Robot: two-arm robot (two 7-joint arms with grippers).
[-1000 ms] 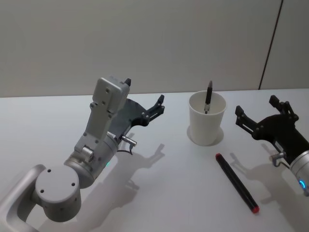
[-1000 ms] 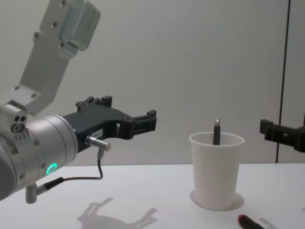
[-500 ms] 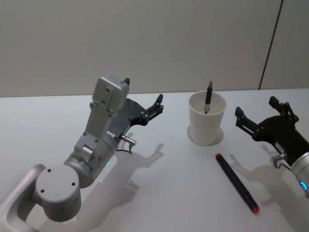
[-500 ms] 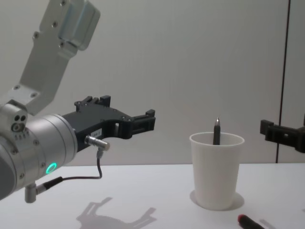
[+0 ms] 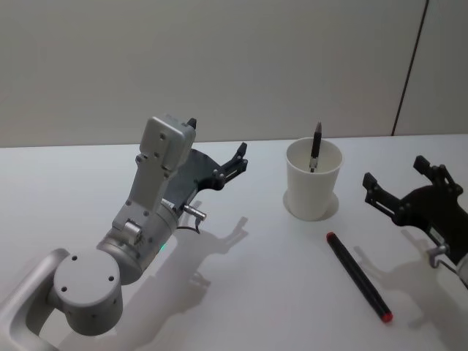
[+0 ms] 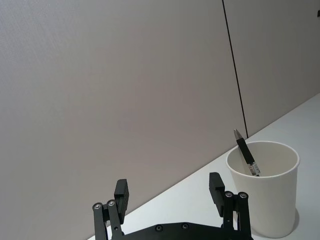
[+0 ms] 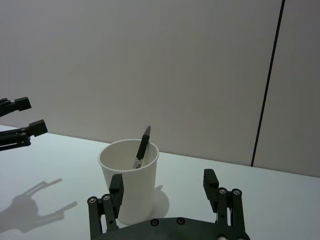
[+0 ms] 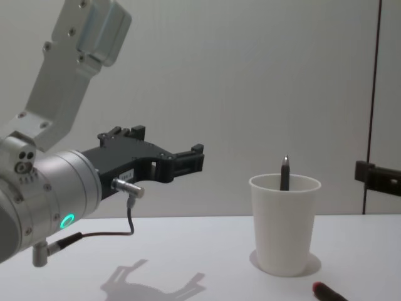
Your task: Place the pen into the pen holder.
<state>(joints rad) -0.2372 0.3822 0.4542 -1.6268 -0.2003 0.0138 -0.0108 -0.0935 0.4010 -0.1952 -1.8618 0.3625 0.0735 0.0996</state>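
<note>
Pale grey wall [image 5: 219, 58] with one dark vertical seam [image 5: 409, 66] backs a plain white table [image 5: 256, 292]. Biggest on it is the left arm [image 5: 146, 212], silver and jointed, reaching forward from the near left. Its black left claw [image 5: 240, 159] hangs above the table with its fingers spread and nothing between them, pointing toward the pen holder [image 5: 313, 186] and well apart from it. The right claw [image 5: 395, 172] is also spread and empty. It sits just to the right of the holder, and the chest view puts it at about rim height [image 8: 376, 175]. The holder is a white paper cup standing upright near the far middle of the table. A black pen [image 5: 316, 142] leans inside it, tip up, poking past the rim. A second, red-tipped pen [image 5: 358, 276] lies flat on the table in front of the holder and to its right, apart from it and nearer the robot than the right claw's fingertips. The head view takes in this pen's whole length, while the chest view catches one red end [image 8: 326, 291] at its bottom edge. Through the right wrist view the holder [image 7: 137, 190] stands between the spread fingers, with the left claw [image 7: 20, 120] farther off.
</note>
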